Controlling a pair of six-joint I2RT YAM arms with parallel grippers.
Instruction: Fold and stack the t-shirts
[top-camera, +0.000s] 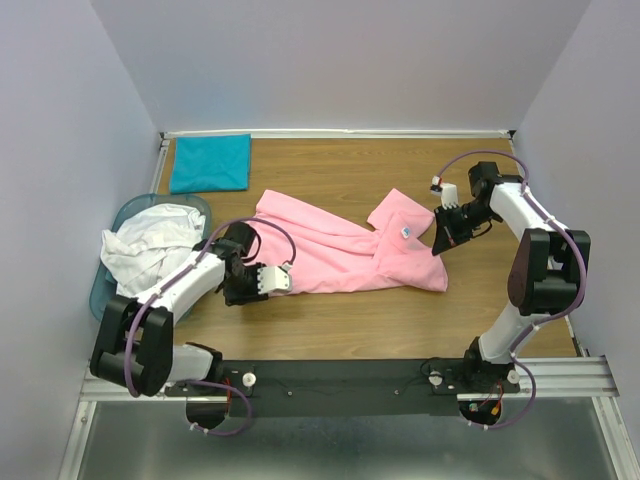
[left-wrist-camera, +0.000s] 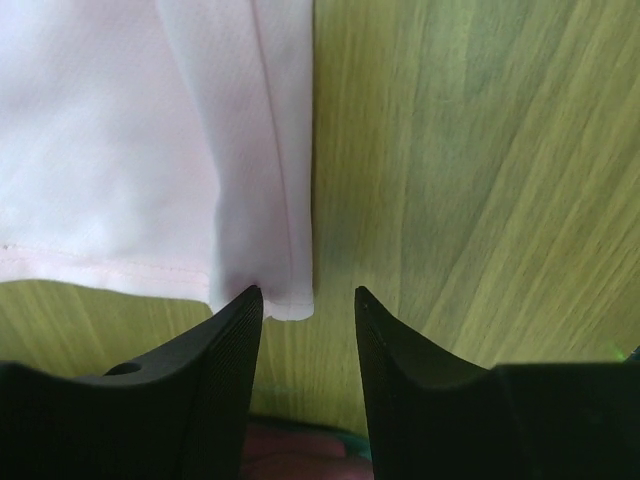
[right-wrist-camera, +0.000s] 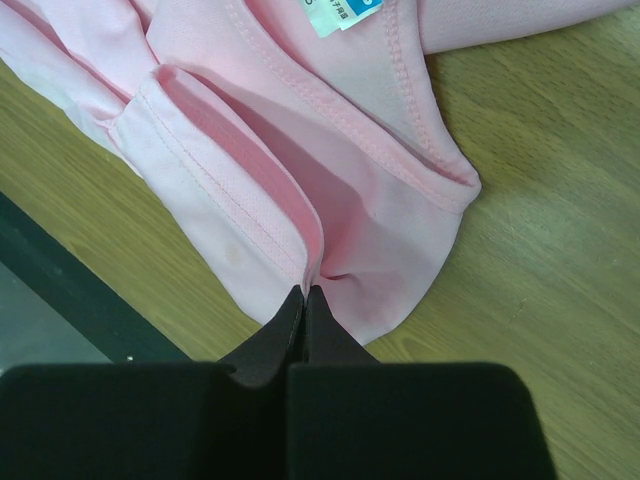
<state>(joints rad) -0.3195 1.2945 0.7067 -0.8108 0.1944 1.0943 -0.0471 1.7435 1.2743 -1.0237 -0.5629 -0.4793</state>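
One pink shirt (top-camera: 330, 255) lies rumpled across the middle of the table (top-camera: 400, 170). The right gripper (right-wrist-camera: 303, 300) is clamped on a fold of it beside the collar. The left gripper (left-wrist-camera: 308, 295) stands with jaws apart at its hem corner, one finger just touching the cloth. A folded teal shirt (top-camera: 210, 163) lies flat at the far left corner. White shirts (top-camera: 150, 245) are heaped in the basket (top-camera: 98, 292) at the left edge.

Top camera looked down from above and behind the arm bases (top-camera: 200, 362), covering the whole table (top-camera: 340, 320). Both wrist cameras sat very close, facing down past their fingertips (left-wrist-camera: 235, 330). All three shared the pink t-shirt (top-camera: 330, 250).
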